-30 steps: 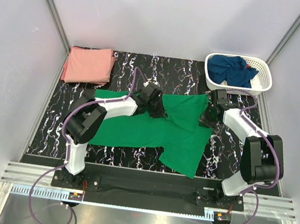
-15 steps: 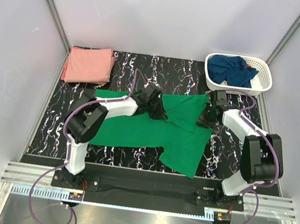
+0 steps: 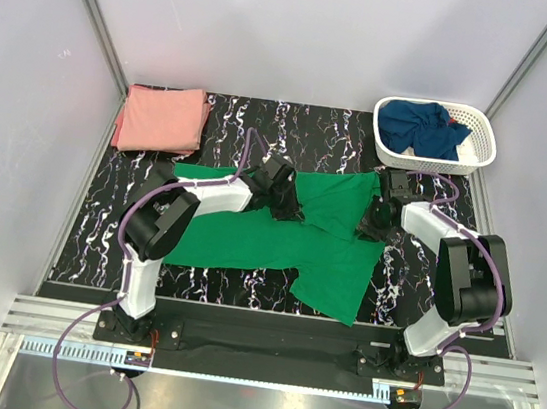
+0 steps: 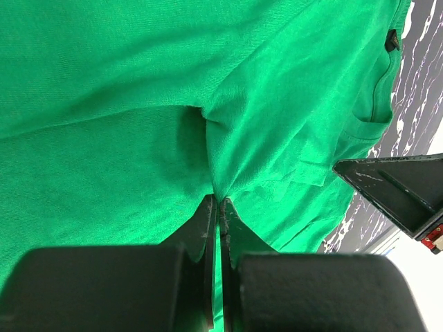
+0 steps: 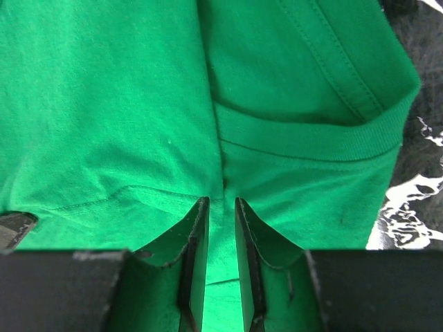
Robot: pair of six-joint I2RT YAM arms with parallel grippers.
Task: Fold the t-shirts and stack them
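The green t-shirt lies spread across the top view's centre, with the left gripper clenched on a pinch of it. The right gripper is released, its fingers slightly parted over the collar.

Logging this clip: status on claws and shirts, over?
Left claw shut, pinching green t-shirt. Right claw open at its collar. Pink t-shirt folded; navy t-shirt in basket. Nothing blocking.
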